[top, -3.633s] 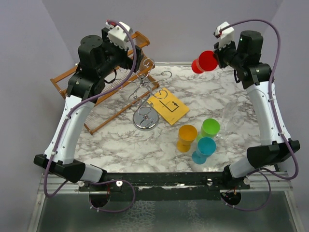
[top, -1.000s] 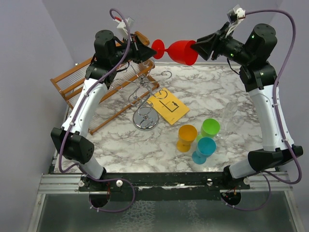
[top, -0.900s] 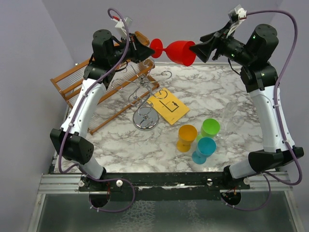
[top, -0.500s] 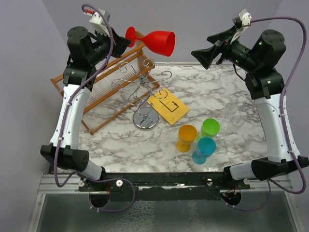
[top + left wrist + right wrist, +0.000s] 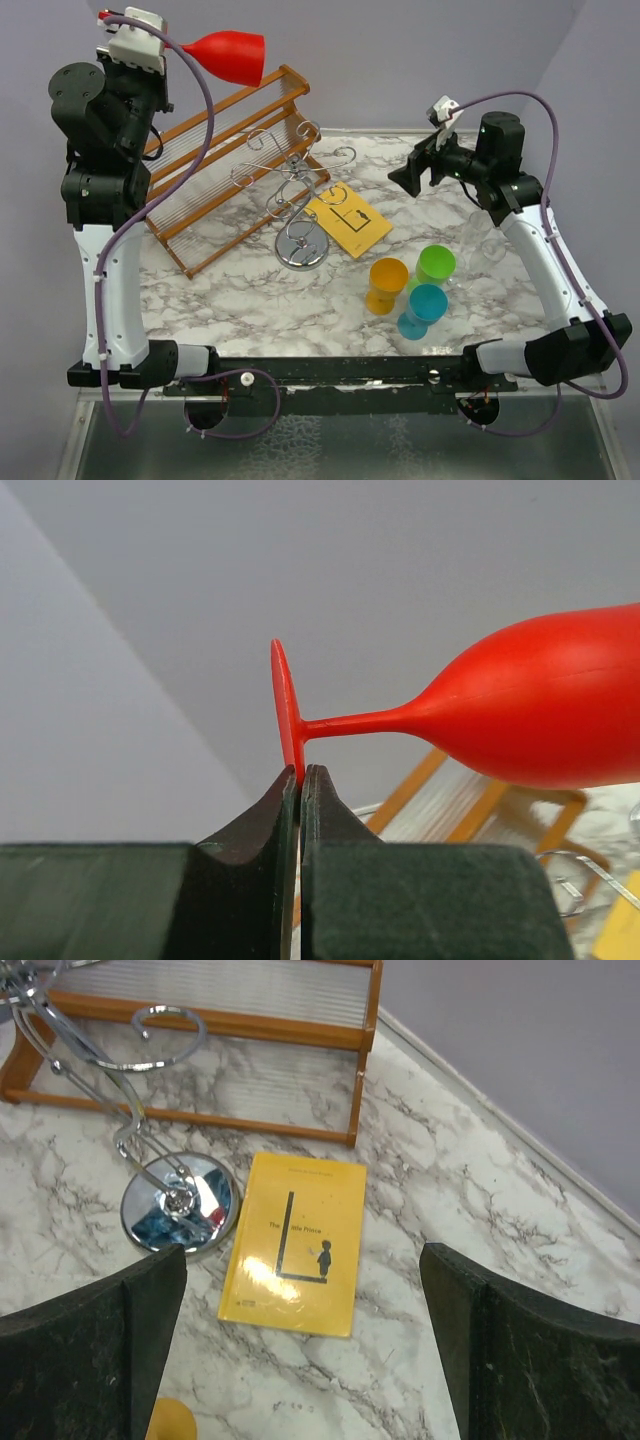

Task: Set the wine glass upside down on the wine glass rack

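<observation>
Left gripper [image 5: 300,778] is clamped together on the edge of the foot of the red wine glass [image 5: 545,715]. Glass lies roughly horizontal, bowl pointing away from the wrist. I see it held high, behind and left of the wine glass rack [image 5: 298,200], above the wooden rack [image 5: 225,160]. Not on the wine glass rack yet. Right gripper [image 5: 303,1290] has its jaws wide apart and empty, hovering right of the wine glass rack. The yellow book [image 5: 295,1240] lies just beside its base.

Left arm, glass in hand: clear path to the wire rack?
Probably yes. The left gripper pinches the glass by its foot, up left of the rack; nothing lies between, and the open right gripper hangs clear.
</observation>
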